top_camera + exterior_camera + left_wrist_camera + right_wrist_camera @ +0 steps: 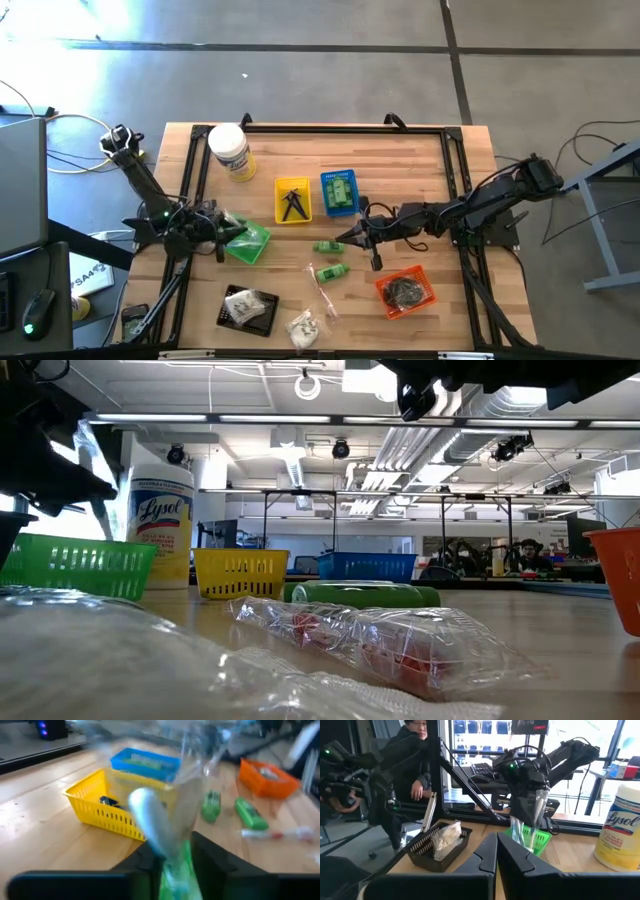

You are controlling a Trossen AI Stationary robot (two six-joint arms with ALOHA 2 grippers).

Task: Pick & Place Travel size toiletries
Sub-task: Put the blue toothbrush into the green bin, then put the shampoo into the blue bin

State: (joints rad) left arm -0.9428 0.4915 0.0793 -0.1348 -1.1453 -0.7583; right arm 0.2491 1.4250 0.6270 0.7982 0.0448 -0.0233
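High: overhead, straight down, whole table [400, 180]. Low: tabletop level, facing room. Wrist views: close, forward-facing. All four share green basket [250, 243].

Five baskets are seen on the pale wooden table [420, 170]: a green basket [250, 243] at the left, a yellow basket [293, 200] and a blue basket [339, 192] in the middle, an orange basket [406, 291] at the right, and a black tray [248, 309] nearest. Two green tubes [329, 259] are seen centrally. The white jar [231, 152] is labelled yellow.

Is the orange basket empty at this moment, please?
No, the high view shows a dark item lying inside the orange basket.
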